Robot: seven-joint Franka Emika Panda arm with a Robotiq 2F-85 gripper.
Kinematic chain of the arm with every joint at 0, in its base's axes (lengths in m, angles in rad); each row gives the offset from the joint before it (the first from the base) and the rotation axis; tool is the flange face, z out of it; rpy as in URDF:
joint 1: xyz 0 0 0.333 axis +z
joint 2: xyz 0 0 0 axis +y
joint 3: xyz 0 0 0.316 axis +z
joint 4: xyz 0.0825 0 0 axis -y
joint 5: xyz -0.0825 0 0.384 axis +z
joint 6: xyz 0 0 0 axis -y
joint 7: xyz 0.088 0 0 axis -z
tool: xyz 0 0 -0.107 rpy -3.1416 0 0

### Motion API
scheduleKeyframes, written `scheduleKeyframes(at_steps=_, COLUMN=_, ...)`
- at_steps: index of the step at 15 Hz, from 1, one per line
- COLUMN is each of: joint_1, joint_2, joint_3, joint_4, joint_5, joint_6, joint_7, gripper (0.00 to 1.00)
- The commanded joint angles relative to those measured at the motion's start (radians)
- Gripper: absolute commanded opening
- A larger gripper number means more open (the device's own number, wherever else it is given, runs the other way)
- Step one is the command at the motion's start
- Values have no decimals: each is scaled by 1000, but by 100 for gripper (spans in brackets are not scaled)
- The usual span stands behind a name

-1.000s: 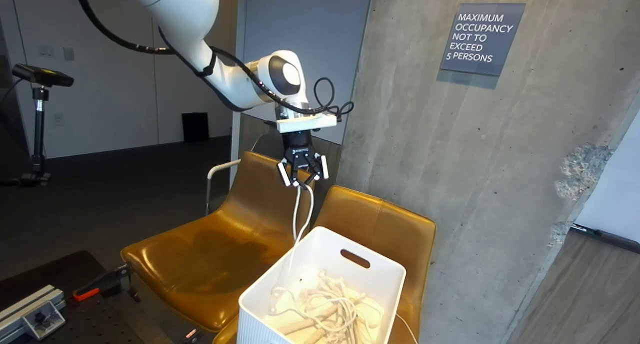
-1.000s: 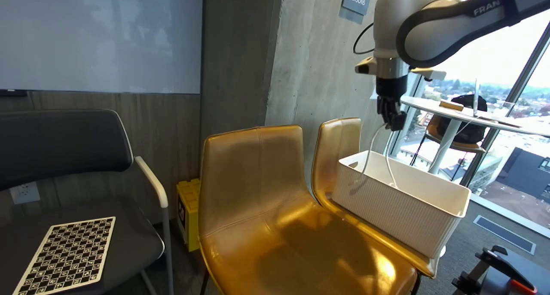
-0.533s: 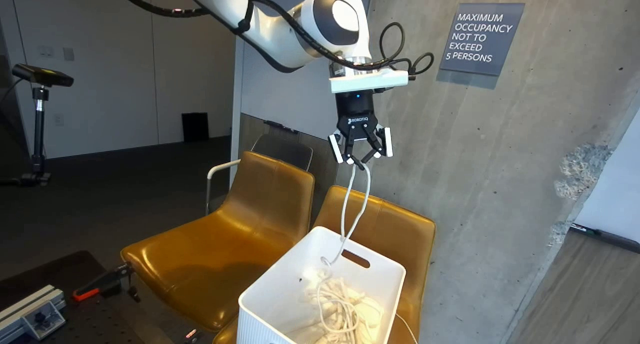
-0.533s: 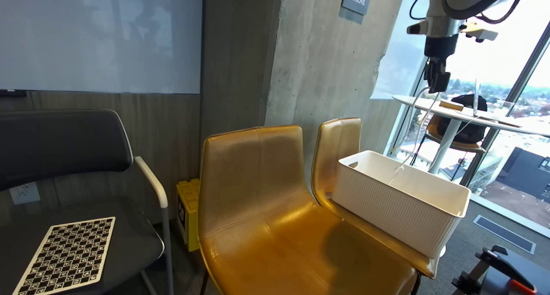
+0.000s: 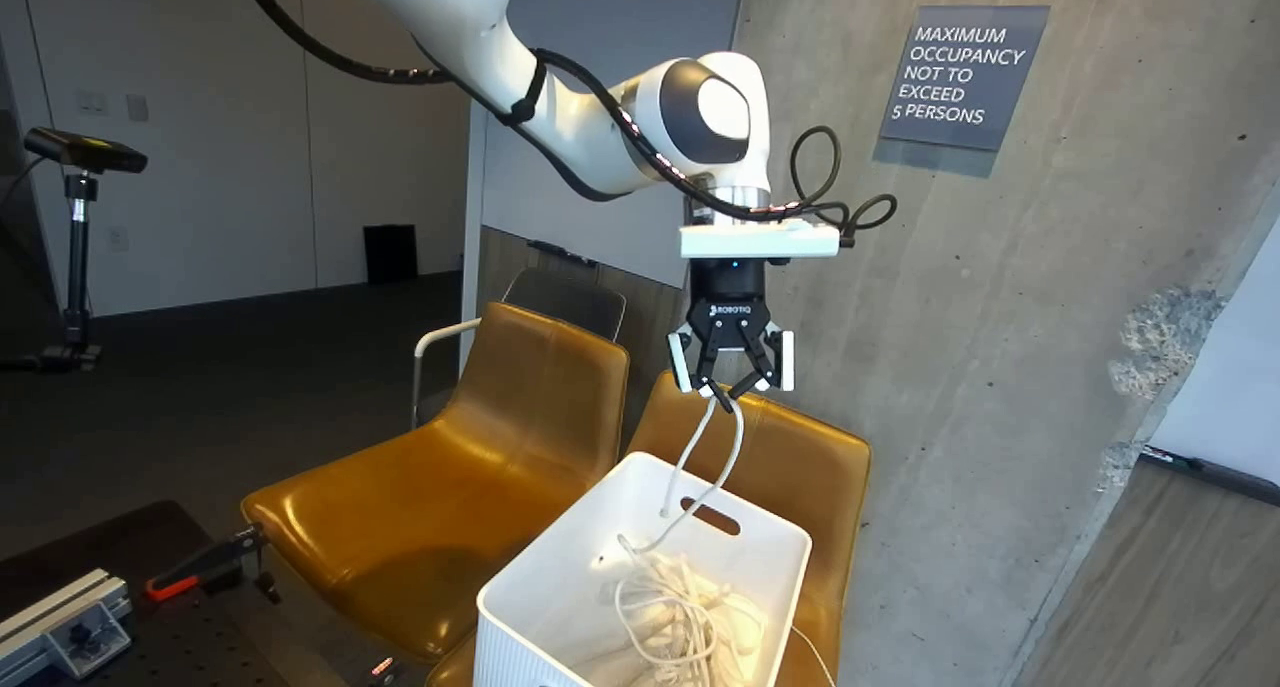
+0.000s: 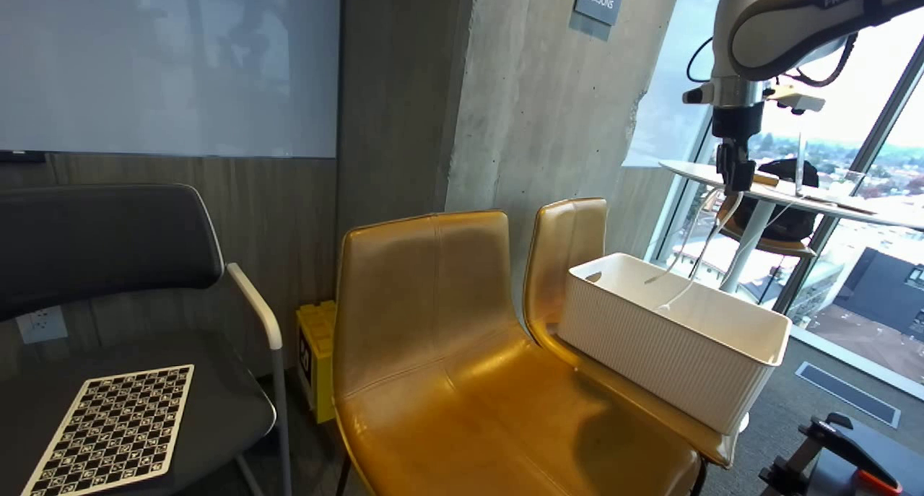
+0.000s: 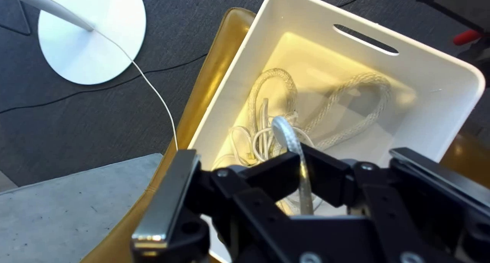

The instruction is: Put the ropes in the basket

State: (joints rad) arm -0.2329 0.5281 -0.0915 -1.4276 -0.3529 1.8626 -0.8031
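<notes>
The end effector [image 5: 724, 399] is clenched on one of the ropes [image 5: 738, 442], a thin white cord, above the basket [image 5: 770, 547]. In both exterior views two strands hang from the fingertips into the basket's opening; whether either touches the inner wall I cannot tell.

The basket stands upright on the right-hand chair [image 5: 800, 437], beside the left-hand chair [image 5: 550, 377]. In an exterior view a tangle of cream cords [image 5: 690, 622] lies inside it, toward the right. In an exterior view the basket's ribbed side [image 6: 650, 348] hides that tangle, while at the left a dark chair [image 6: 108, 243] appears with a patterned board [image 6: 112, 431] on its seat, and a yellow box [image 6: 323, 366] near it.

The wrist view shows the gripped cord passing between the fingertips, plus two thicker braided loops [image 7: 369, 78] inside the basket, a long handle slot [image 7: 365, 40] close under the rim, and a round white base [image 7: 118, 22] on the floor outside.
</notes>
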Motion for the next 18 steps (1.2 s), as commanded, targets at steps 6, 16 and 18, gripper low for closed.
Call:
scheduleKeyframes(at_steps=6, joint_1=-9, joint_2=-12, joint_3=16, joint_4=-10, joint_5=82, joint_6=-62, joint_7=-36, gripper=67)
scheduleKeyframes(at_steps=16, joint_1=69, joint_2=-62, joint_3=100, joint_4=-56, joint_5=172, joint_6=-248, joint_7=-169, gripper=100)
scheduleKeyframes(at_steps=18, joint_1=144, joint_2=-58, joint_3=126, joint_4=-76, joint_5=155, joint_6=-257, joint_7=-88, gripper=100)
